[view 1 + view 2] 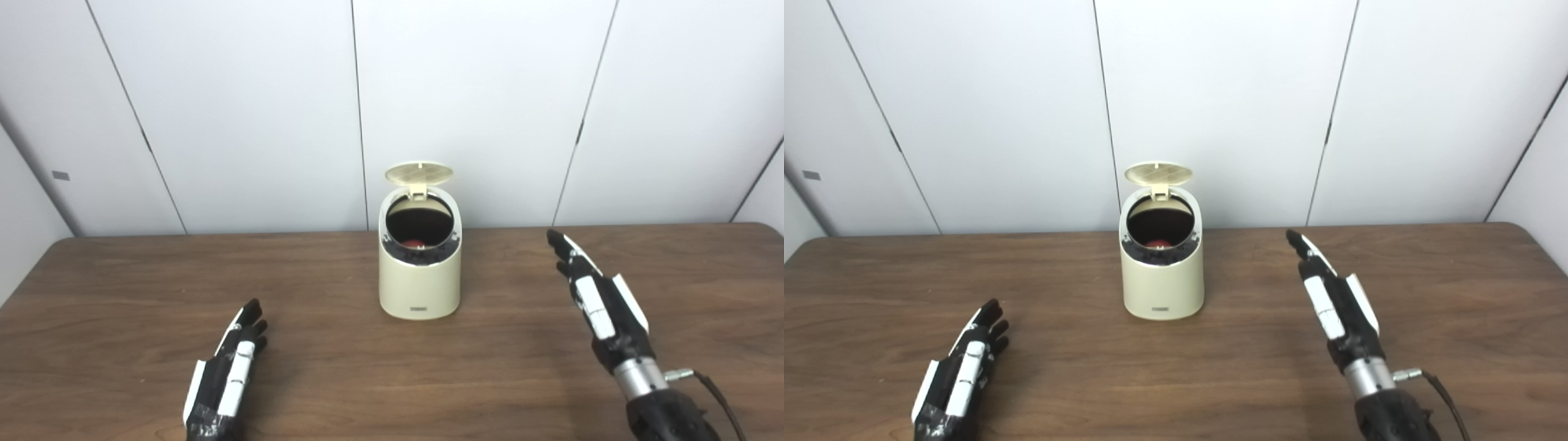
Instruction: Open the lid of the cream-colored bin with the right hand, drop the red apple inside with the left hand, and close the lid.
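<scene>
The cream-colored bin [419,288] stands upright at the middle of the table. Its round lid [419,173] is tipped up and open at the back. The red apple [414,244] lies inside the bin, only its top showing through the dark opening. My left hand [228,370] is open and empty, low over the table at the front left, well apart from the bin. My right hand [593,294] is open and empty, fingers straight and pointing up and away, raised to the right of the bin and apart from it.
The brown wooden table [122,294] spans the view. White wall panels [245,110] stand right behind it. A cable [713,386] runs from my right wrist.
</scene>
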`<state>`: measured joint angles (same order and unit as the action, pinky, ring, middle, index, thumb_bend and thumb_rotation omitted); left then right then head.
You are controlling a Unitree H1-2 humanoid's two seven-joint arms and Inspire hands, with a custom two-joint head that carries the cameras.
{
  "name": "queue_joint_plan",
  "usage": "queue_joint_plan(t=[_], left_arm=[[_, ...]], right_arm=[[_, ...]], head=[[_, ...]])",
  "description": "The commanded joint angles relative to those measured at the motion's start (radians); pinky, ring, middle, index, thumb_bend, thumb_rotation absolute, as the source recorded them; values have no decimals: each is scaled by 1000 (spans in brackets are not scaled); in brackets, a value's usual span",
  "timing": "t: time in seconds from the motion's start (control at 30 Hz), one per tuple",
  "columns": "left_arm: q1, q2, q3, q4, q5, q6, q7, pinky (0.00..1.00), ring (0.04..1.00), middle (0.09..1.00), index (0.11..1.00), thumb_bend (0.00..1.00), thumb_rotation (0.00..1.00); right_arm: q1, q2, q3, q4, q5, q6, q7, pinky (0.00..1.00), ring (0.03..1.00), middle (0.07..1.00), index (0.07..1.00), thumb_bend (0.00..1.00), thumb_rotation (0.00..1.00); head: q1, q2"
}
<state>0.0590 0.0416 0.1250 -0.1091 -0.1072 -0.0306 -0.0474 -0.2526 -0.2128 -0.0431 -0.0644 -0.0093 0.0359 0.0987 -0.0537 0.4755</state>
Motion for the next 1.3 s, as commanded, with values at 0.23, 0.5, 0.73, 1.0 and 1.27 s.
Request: queue_joint_plan(t=[0.23,0.5,0.73,1.0,1.27], left_arm=[[3,-3,-38,38,9,-62,-12,944,933,954,962,483,880],[8,-25,-40,61,7,-90,3,936,927,945,961,557,990],[14,-43,-38,48,-3,-69,9,939,934,958,977,563,1000],[11,-50,-42,54,7,-72,16,974,956,969,983,539,984],[4,-55,-43,58,19,-61,28,969,961,973,999,547,990]], right_arm=[[-218,-19,37,-16,-37,123,12,1000,1000,972,901,588,990],[-375,27,70,30,-119,212,-19,857,939,940,864,559,972],[-469,-16,171,64,-271,242,-2,854,931,931,857,616,1000],[-526,-21,218,101,-336,234,13,852,894,886,837,579,1000],[-472,-41,256,75,-377,167,19,843,903,891,811,561,1000]], head=[[2,-2],[6,-2],[14,0],[17,-3],[20,-5]])
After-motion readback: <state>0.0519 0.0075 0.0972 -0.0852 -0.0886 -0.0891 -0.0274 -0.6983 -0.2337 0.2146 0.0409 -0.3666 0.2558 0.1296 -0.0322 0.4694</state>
